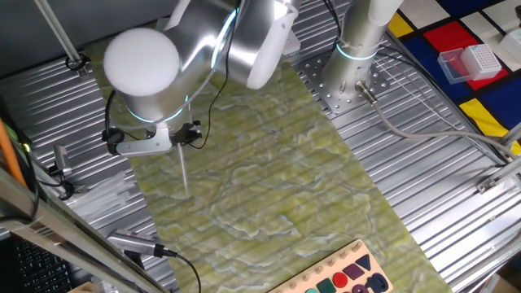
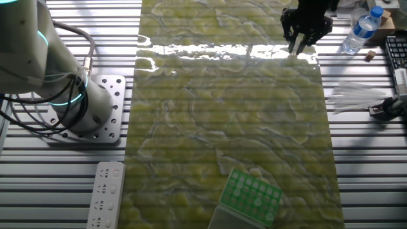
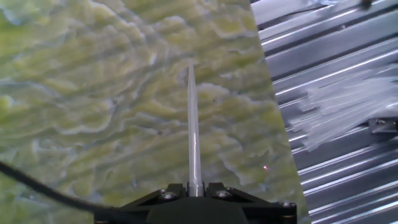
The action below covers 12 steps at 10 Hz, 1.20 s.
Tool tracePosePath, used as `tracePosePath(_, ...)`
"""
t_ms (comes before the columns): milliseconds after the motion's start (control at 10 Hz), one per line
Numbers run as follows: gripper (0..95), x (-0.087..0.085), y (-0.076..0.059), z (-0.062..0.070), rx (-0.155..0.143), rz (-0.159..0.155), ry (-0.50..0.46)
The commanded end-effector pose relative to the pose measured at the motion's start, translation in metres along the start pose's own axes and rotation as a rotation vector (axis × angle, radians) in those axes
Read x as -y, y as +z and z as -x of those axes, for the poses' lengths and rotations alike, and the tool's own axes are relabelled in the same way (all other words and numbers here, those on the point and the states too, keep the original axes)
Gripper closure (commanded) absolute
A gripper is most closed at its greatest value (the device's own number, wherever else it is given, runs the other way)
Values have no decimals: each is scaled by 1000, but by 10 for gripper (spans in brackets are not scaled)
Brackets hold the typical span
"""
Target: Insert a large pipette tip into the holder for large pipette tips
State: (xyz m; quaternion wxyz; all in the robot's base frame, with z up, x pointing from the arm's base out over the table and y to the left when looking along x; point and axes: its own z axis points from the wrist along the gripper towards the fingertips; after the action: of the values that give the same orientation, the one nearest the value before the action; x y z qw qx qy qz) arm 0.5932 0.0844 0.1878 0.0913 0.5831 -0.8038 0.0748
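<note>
My gripper (image 3: 195,186) is shut on the large pipette tip (image 3: 193,124), a long thin translucent cone that points straight out from the jaws over the green-yellow mat. In one fixed view the tip (image 1: 184,172) hangs down from the gripper (image 1: 177,140) near the mat's left edge. In the other fixed view the gripper (image 2: 304,35) is at the mat's far right corner. The holder for large pipette tips (image 2: 252,196), a green-topped rack, sits at the mat's near edge, far from the gripper.
A pile of loose translucent tips (image 2: 356,98) lies on the metal table right of the mat; it also shows in the hand view (image 3: 348,106). A water bottle (image 2: 362,28), a white power strip (image 2: 105,194), the arm base (image 2: 89,121) and a white-topped tip box (image 1: 470,63) stand around.
</note>
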Motion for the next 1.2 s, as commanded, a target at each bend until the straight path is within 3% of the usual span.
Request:
tracePosePath(100, 950, 0, 0, 1, 6, -7, 53)
tracePosePath(400, 950, 0, 0, 1, -54, -32, 104)
tracePosePath(700, 950, 0, 0, 1, -52, -35, 52)
tracePosePath(800, 950, 0, 0, 1, -74, -41, 22)
tracePosePath(1000, 950, 0, 0, 1, -82, -33, -9)
tracePosePath(1100, 950, 2, 1, -12, -93, -26, -20)
tracePosePath(1200, 950, 8, 1, -44, -123, -18, -43)
